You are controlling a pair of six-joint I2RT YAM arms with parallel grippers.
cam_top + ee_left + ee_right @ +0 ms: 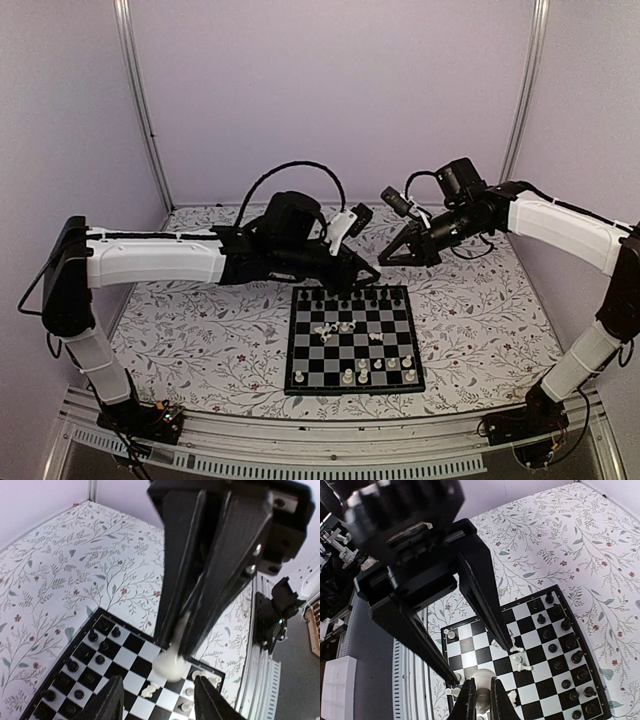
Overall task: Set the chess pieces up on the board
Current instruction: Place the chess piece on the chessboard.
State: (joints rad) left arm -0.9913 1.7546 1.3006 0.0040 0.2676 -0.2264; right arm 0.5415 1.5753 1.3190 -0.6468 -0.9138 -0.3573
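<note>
Perhaps half done: black plastic chessmen [345,296] are standing along the small checkered board's [325,362] 12 o'clock edge, while cream-white chessmen [335,327] are lying toppled midboard. Above it, the right end effector [481,687] is clamping one cream-white piece [480,677]; the left end effector [157,682] is hanging with its fingers spread apart.

Floral-print table cover [220,340]; plain lilac walls [330,90]; two metal corner posts [140,100]; metal rail [300,425] along near edge.

One board [312,352] — at least ten black pieces [549,598], roughly ten cream pieces [347,377].
</note>
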